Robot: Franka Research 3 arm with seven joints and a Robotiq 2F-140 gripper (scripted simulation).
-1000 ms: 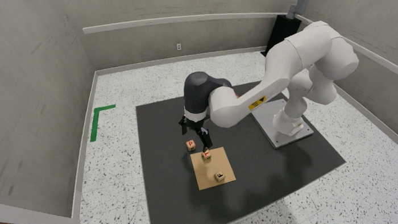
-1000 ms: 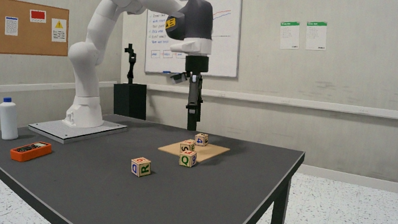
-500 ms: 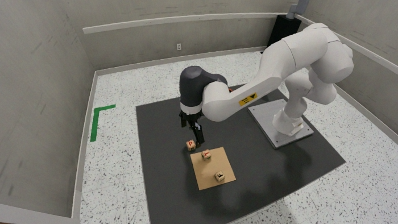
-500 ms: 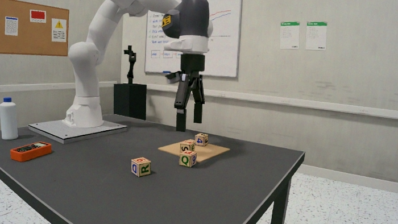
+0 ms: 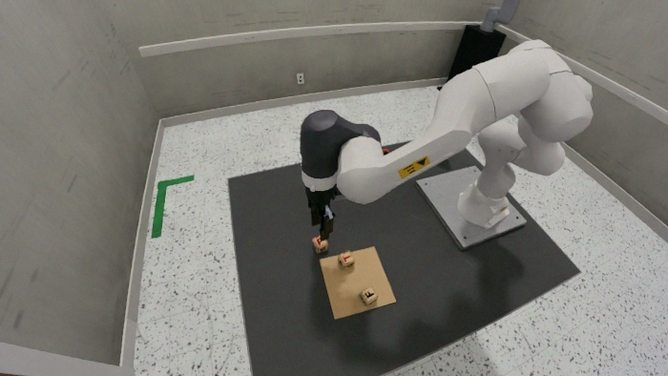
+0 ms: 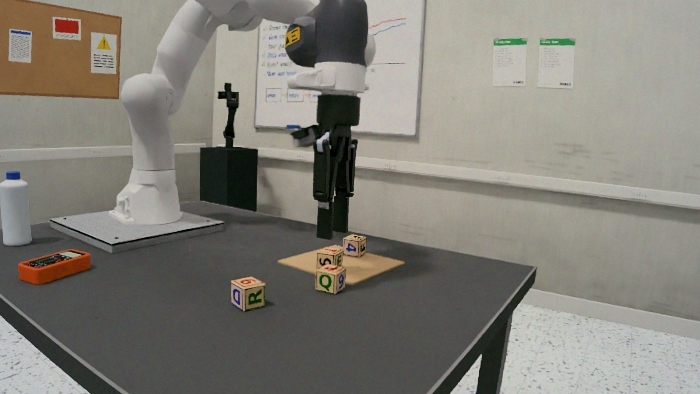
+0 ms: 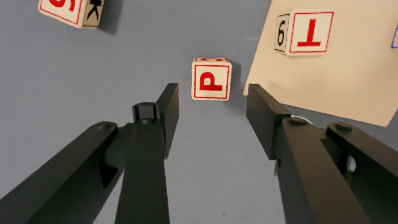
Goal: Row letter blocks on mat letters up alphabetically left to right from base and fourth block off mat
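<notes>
Four pale wooden cubes: two sit on the one square, smooth tan mat, the T block and the F block, apart from each other. Two are off it: the P block, just beside the mat, and the digit-topped block. Above the P block, the pincer has its two black fingers apart, holding nothing. Farther out on the matte dark counter stand one white plastic bottle and one boxy orange meter.

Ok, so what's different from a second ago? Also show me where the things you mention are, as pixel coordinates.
The gripper [image 5: 321,232] [image 6: 332,234] [image 7: 212,99] moved from near the T block [image 5: 346,260] [image 7: 311,32] to over the P block [image 5: 320,244] [image 6: 330,280] [image 7: 211,81], off the mat [image 5: 348,298] [image 6: 300,260] [image 7: 330,90]. Its fingers are open now, with nothing taken or let go. The blocks and mat stayed put.
</notes>
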